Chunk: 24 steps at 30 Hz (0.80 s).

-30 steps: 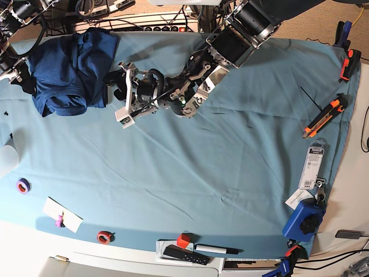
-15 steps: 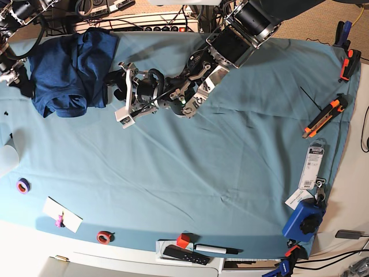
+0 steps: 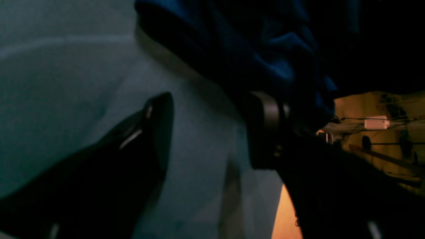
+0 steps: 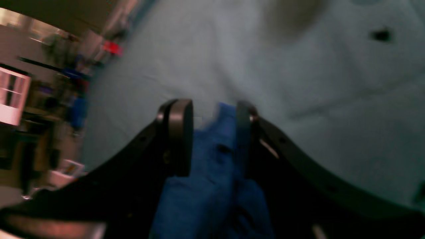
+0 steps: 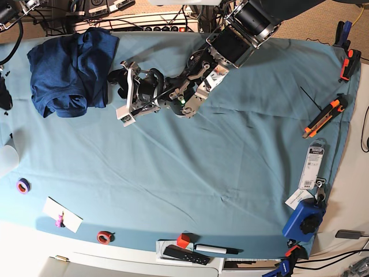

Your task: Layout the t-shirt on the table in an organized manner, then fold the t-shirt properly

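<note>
**A:** Teal cloth covers the counter (image 5: 190,173) edge to edge. Where is the shirt (image 5: 69,72)?

**B:** Bunched in a heap at the counter's far corner, partly folded over itself.

**A:** And the left pincer (image 5: 124,92)?

**B:** Just beside the shirt's edge, low over the cloth, half open. The left wrist view shows one finger (image 3: 265,129) overlapping the shirt's hem; nothing sits between the two.

**A:** The right pincer (image 4: 212,132)?

**B:** Its arm is off past the shirt's other side. In the right wrist view, blue fabric lies between its parted fingers (image 4: 179,132); whether they grasp it, I cannot tell.
</note>
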{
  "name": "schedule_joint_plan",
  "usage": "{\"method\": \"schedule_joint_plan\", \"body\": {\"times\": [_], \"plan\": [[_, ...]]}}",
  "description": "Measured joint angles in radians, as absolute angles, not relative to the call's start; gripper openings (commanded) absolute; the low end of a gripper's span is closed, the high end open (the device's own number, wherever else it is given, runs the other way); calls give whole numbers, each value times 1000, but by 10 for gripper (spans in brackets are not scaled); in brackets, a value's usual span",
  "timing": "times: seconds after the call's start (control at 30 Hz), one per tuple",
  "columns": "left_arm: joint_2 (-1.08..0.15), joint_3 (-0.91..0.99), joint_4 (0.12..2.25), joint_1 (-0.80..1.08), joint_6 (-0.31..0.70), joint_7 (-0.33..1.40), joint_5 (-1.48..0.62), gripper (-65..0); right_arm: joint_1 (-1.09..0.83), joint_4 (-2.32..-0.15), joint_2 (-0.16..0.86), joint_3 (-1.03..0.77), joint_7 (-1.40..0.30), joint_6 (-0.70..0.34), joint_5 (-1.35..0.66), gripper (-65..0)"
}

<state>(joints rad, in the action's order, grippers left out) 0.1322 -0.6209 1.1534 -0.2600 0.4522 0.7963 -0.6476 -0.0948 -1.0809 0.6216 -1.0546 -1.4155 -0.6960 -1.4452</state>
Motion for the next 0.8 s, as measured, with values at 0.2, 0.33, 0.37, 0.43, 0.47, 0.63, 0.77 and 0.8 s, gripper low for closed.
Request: {"method": "schedule_joint_plan", "body": {"times": [0.2,0.33,0.37,0.43,0.47,0.63,0.77,0.8], "plan": [[132,-584,1153,-264,456,820,-634,-464,-94,-1082,587,-1054,-1414,-696,-1448,-506],[132,-453,1153,-278,507,822,-633,-595,-94,-1082,553,-1053,-1411,-696,-1455,-650],[132,-413,1153,-281,523,821,-648,-615,-94,-1082,540,-1053,-1411,-696,-1453,-650],[132,-328,1153,-280,555,827,-685,-646,-95,-1104,507,-1053,-1414,-696,-1442,-650],[132,-285,1153,-280,576,841,-699,-650,-95,-1128,488,-1053,-1414,-696,-1443,-650],[118,-101,1154,-280,688,881,-890,-650,-97,-1335,429,-1053,-1414,-691,-1441,-650],[54,11,1176,-272,686,835,-984,-650,-97,-1586,395,-1054,-1418,-690,-1441,-650],[36,43,1198,-264,685,794,-980,-650,-97,-1654,389,-1054,-1420,-690,-1444,-650]]}}
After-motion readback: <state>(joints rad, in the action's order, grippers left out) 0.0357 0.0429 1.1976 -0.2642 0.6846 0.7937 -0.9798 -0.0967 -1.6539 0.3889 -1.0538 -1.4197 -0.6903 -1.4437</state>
